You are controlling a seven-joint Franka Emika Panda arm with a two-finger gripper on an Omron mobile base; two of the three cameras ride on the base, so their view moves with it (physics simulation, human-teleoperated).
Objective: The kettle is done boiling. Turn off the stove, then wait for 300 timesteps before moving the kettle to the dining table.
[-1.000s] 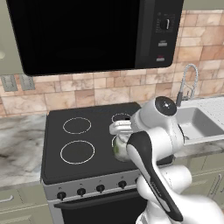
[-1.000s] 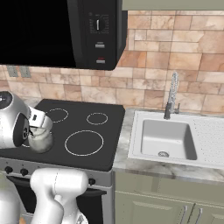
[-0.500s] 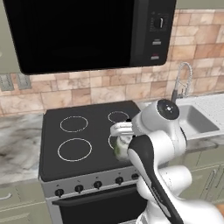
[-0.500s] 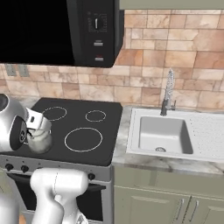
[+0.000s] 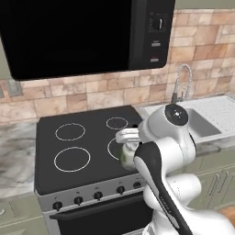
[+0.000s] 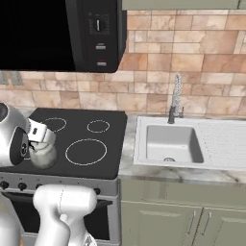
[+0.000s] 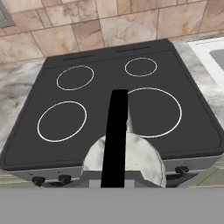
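My gripper (image 5: pixel 126 137) is shut on the black arched handle (image 7: pixel 115 135) of the kettle (image 5: pixel 124 157), a small pale grey-green pot. The kettle (image 6: pixel 43 154) hangs from the gripper (image 6: pixel 40 134) a little above the front part of the stove (image 5: pixel 78 176), partly hidden by my arm in the left base view. Seen from the hand, the kettle (image 7: pixel 142 162) sits just below the gripper (image 7: pixel 114 183), over the front edge of the stove (image 7: pixel 100 89) near its row of black knobs (image 7: pixel 64 178). The dining table is out of view.
A black microwave (image 5: pixel 82 32) hangs over the cooktop. To the right, a sink (image 6: pixel 170 143) with a faucet (image 6: pixel 175 98) is set in the marble counter (image 6: pixel 158 173). A tiled wall (image 6: pixel 206 53) runs behind, and green cabinets (image 6: pixel 192 216) stand below.
The whole scene has slid left in both base views, so the camera has moved. The kettle stays in the shut gripper, in the same place relative to the arm.
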